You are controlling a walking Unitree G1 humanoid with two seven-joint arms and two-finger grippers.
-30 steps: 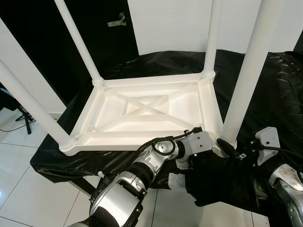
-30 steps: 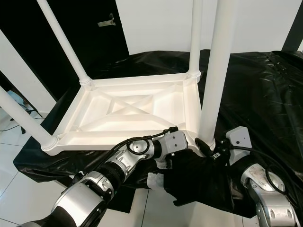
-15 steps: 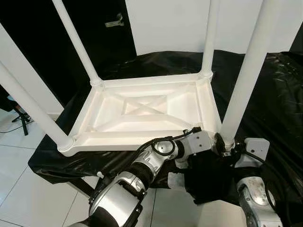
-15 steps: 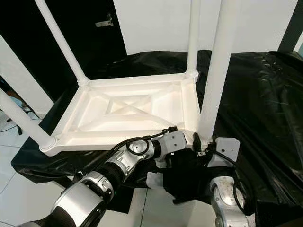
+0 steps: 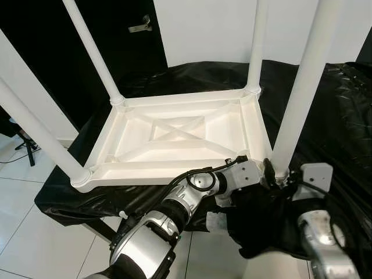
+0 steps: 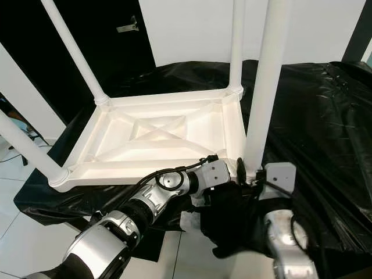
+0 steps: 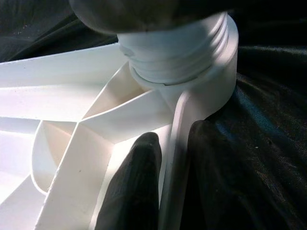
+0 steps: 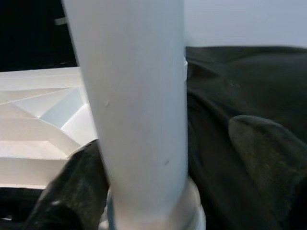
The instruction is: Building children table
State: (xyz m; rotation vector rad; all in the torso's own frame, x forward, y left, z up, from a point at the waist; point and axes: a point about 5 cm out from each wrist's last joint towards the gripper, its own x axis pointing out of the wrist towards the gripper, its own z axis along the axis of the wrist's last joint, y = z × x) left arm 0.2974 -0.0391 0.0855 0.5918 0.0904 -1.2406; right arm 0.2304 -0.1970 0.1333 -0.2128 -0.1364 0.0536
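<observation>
The white children's table lies upside down on the black-covered bench, its ribbed underside (image 5: 174, 131) facing up and its legs standing upright. My left gripper (image 7: 170, 143) is shut on the tabletop's rim (image 7: 175, 158) just beside the near right corner socket (image 7: 192, 62), one finger on each side of the rim wall. My right gripper (image 8: 158, 167) stands open around the base of the near right leg (image 5: 299, 87). One finger (image 8: 72, 191) touches the leg (image 8: 139, 96); the other finger (image 8: 268, 153) stays clear of it.
Three more white legs rise at the far left (image 5: 93, 52), far right (image 5: 256, 46) and near left (image 5: 35, 128). Black plastic sheeting (image 5: 343, 116) covers the bench. White tiled floor (image 5: 23, 232) lies below, with a dark door (image 5: 139, 26) behind.
My right gripper has come in from the right and now straddles the base of the near right leg. The left gripper keeps its hold on the rim.
</observation>
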